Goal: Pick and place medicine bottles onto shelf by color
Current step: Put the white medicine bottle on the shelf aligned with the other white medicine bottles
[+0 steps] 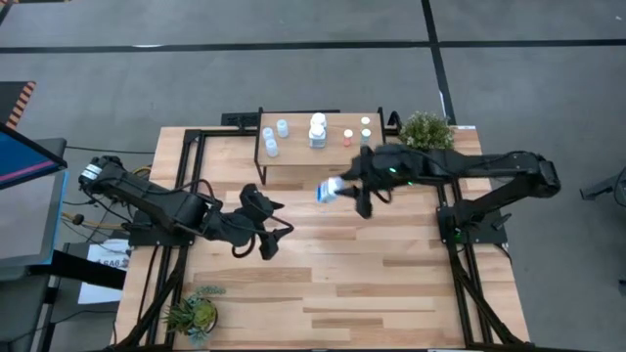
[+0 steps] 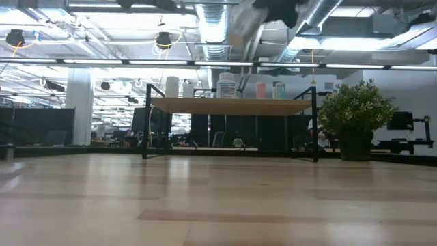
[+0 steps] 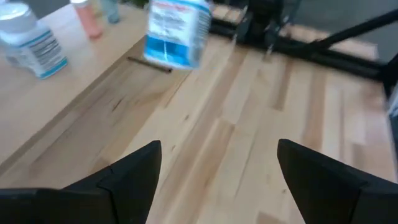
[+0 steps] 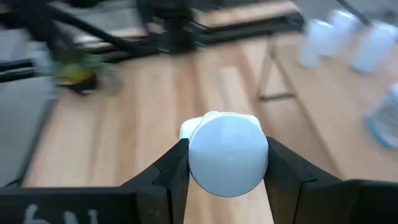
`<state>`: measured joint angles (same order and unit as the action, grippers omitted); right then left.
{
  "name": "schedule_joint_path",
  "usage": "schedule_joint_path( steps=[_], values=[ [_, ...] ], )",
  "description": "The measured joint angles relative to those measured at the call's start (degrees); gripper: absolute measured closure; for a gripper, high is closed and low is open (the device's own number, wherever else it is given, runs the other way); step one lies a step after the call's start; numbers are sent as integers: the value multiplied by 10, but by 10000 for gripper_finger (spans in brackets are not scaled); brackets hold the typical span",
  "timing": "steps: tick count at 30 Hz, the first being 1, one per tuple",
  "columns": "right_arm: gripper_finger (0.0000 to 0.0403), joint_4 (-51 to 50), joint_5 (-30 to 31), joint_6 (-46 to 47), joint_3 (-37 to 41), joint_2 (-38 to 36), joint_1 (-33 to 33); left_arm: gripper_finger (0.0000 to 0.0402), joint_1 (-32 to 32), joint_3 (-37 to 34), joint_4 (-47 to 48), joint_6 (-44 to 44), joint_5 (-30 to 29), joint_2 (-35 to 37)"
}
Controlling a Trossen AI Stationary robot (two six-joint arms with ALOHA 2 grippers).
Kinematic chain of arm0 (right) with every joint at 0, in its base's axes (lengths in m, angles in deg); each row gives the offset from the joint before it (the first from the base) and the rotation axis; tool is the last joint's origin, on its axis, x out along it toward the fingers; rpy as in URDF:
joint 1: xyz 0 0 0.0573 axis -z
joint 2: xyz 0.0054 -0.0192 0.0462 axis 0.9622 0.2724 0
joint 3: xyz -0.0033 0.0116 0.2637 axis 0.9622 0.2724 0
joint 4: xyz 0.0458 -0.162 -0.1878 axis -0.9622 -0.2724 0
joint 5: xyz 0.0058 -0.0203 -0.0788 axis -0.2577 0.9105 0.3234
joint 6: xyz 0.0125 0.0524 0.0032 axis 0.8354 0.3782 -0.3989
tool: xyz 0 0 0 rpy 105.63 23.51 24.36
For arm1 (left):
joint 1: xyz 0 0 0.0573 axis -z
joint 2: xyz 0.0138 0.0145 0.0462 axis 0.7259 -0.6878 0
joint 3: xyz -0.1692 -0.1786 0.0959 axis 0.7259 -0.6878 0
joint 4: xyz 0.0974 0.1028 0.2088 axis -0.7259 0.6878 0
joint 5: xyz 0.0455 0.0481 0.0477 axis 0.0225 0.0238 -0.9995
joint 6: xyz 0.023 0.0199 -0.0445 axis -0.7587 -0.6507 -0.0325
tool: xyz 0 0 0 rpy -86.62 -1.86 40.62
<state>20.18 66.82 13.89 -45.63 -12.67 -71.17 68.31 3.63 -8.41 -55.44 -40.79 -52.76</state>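
The shelf (image 1: 293,166) stands at the table's far middle; it also shows in the low view (image 2: 232,106). On its top stand three light-blue-capped bottles (image 1: 272,135), two bigger white bottles (image 1: 318,130), and orange (image 1: 347,137), green (image 1: 365,136) and pale (image 1: 366,121) small ones. My right gripper (image 1: 344,189) is shut on a white bottle with a blue label (image 1: 327,193), just in front of the shelf's near edge. The bottle also shows in the left wrist view (image 3: 177,31). My left gripper (image 1: 270,233) is open and empty, left of the table's middle. My right gripper pinches the bottle's round white cap (image 4: 227,154) between its two fingers, one on each side. The fingers come slanting down from the table's right. The bottle is lifted clear of the table and the shelf, and hangs tilted with its blue label (image 3: 171,50) below the fingers.
A potted plant (image 1: 427,129) stands right of the shelf, and shows in the low view (image 2: 355,113). A second plant (image 1: 193,313) stands at the near left corner. Black frame rails (image 1: 460,235) run along both table sides. Bare wood lies in the near middle.
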Motion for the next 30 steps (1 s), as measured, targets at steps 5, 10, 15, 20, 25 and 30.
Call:
schedule_joint_path(
  steps=[5, 10, 15, 20, 25, 30],
  values=[
    [237, -69, 15, 30, -98, 80, 42, 95, -7, 0, 67, 7, 0, 0],
    [231, -122, 28, 53, -188, 159, 70, 95, -8, 0, 170, 19, -4, 0],
    [233, -207, 67, 101, -270, 238, 90, 95, -8, 0, 261, 29, -10, 0],
    [229, -249, 79, 119, -340, 302, 102, 95, -8, 0, 320, 29, -16, 0],
    [230, -283, 100, 135, -405, 348, 103, 95, -8, 0, 354, 30, -19, 0],
    [228, -327, 146, 169, -446, 364, 107, 95, -8, 0, 361, 29, -19, 0]
  ],
)
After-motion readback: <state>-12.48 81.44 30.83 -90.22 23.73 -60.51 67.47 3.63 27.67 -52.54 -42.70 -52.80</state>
